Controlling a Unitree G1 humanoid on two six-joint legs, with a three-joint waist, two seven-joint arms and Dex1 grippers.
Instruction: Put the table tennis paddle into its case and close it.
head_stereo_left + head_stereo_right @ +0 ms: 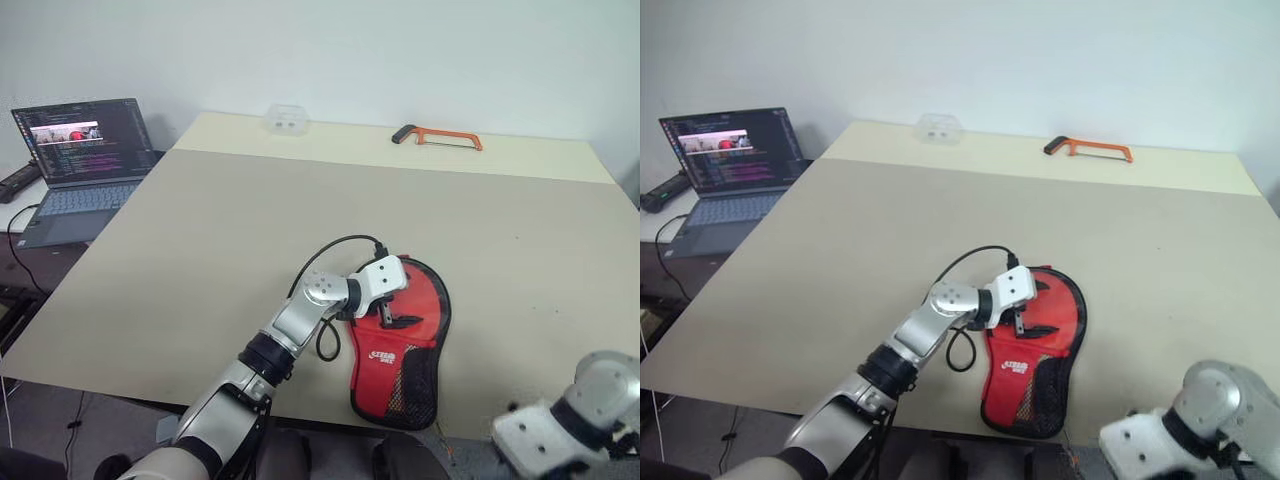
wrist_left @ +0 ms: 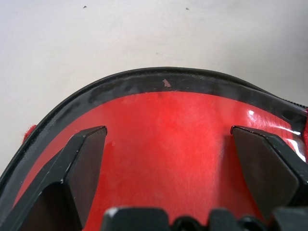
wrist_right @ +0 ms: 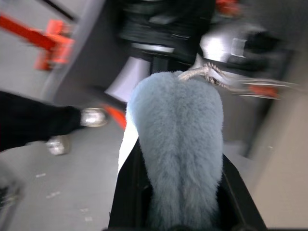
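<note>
The red case (image 1: pixel 400 345) lies flat near the table's front edge, its round end away from me and its black mesh pocket (image 1: pixel 415 385) and white lettering toward me. My left gripper (image 1: pixel 393 318) hovers open just above the round end. In the left wrist view its two black fingers (image 2: pixel 84 163) stand wide apart over the glossy red face (image 2: pixel 168 125) with its black rim. The table tennis paddle is hidden. My right hand (image 1: pixel 560 425) hangs below the table's front right corner. The right gripper (image 3: pixel 178 202) is shut on a grey-blue furry thing (image 3: pixel 175 144).
An orange hacksaw (image 1: pixel 440 137) and a small clear plastic box (image 1: pixel 286 119) lie at the far edge of the beige table (image 1: pixel 250 230). An open laptop (image 1: pixel 85 160) sits on a lower desk to the left. A black cable (image 1: pixel 325 255) loops at the left wrist.
</note>
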